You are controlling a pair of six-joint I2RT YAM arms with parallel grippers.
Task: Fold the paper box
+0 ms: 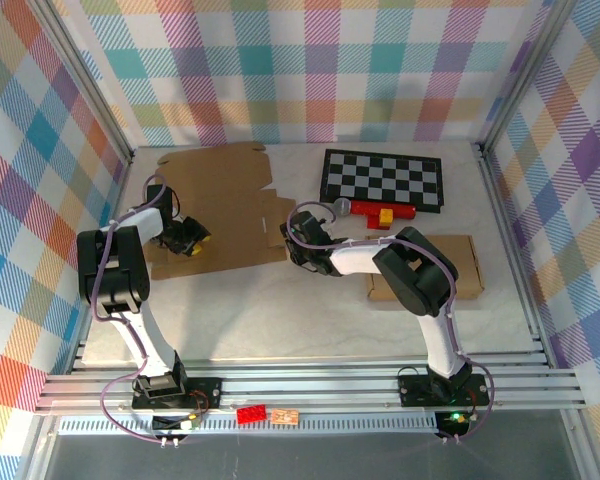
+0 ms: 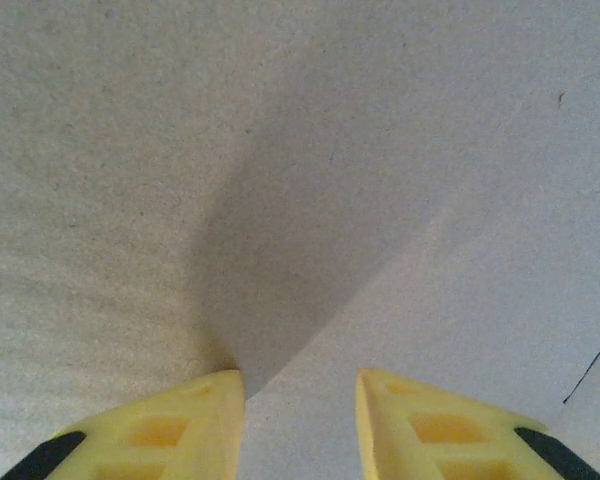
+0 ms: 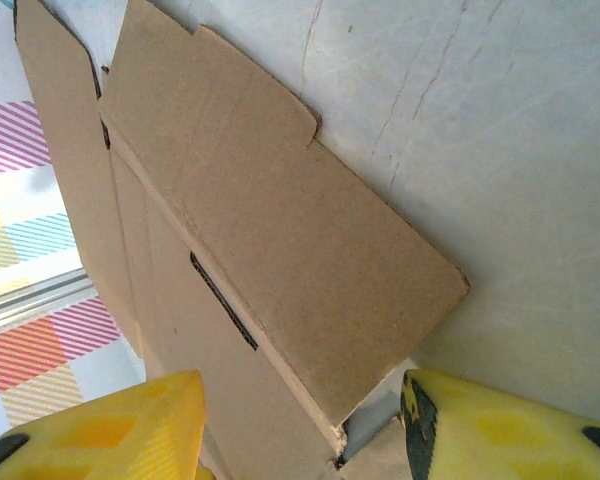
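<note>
While left fingers (image 2: 160,430) and right fingers (image 3: 110,430) stand apart, one flat paper box (image 1: 225,200), one chessboard (image 1: 383,178)

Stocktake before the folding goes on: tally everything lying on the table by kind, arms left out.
Flat box blank: 1
Second cardboard piece: 1
Checkered board: 1
Red bar: 1
Yellow block: 1
Grey round item: 1
Total: 6
</note>
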